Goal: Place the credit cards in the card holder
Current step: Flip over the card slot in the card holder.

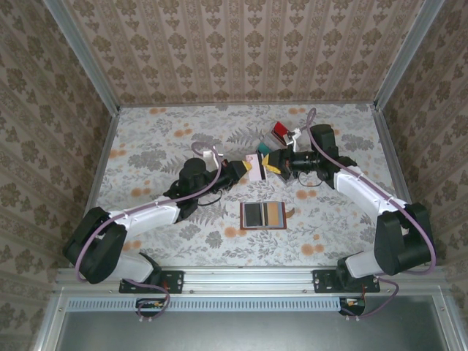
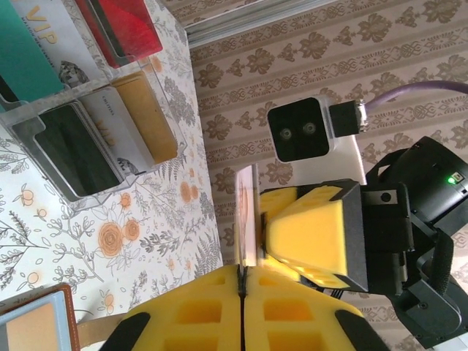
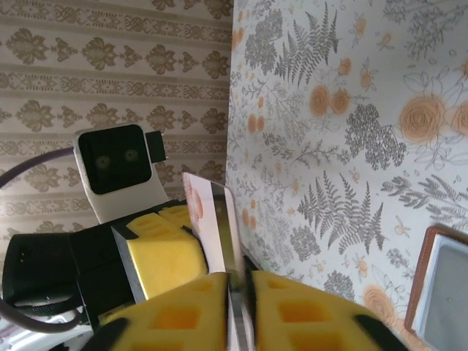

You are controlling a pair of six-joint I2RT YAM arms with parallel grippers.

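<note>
A pale credit card [image 1: 248, 167] with a dark stripe hangs in the air between both grippers, above the table's middle. My left gripper [image 2: 245, 270] is shut on one end of the card [image 2: 247, 212]. The other end of the card [image 3: 212, 219] stands between the fingers of my right gripper [image 3: 240, 276]; its jaws are close round the card, with a thin dark gap left on one side. In the top view the left gripper [image 1: 241, 170] and right gripper [image 1: 276, 167] face each other. The brown card holder [image 1: 263, 215] lies open and flat on the table, nearer the arms.
A clear slotted rack [image 1: 279, 134] holding red, teal, yellow and black cards stands just behind the grippers; the left wrist view shows the rack [image 2: 95, 139] close by. Metal rails and patterned walls enclose the flowered table [image 1: 161, 139].
</note>
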